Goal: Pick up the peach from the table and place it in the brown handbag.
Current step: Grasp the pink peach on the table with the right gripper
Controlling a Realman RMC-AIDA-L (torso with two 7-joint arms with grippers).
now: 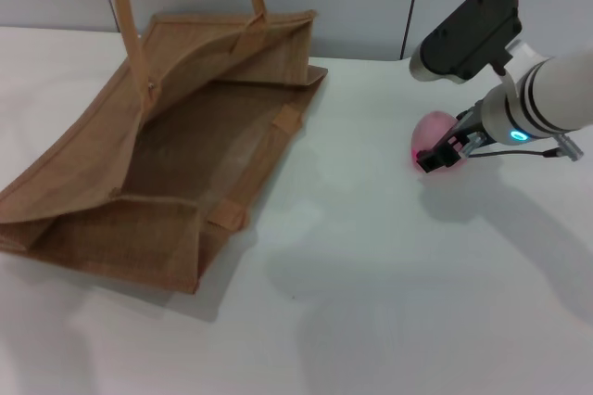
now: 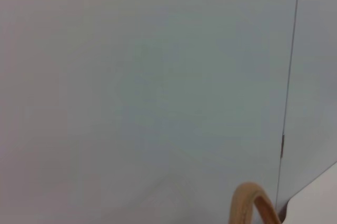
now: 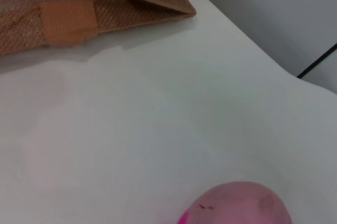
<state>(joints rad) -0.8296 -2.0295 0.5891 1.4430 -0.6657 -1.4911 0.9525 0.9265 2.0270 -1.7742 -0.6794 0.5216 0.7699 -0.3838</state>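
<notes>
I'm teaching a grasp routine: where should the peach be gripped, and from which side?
Grip the peach across its widest middle, coming from above on the side away from the handbag. It is round, rests on the table, and the right gripper is already there.

You have the white table (image 1: 371,274) carrying two things — the brown handbag (image 1: 167,172) lying open on its side toward the left, mouth facing right, and the peach (image 1: 428,135) resting well apart on the right, near the far edge.
</notes>
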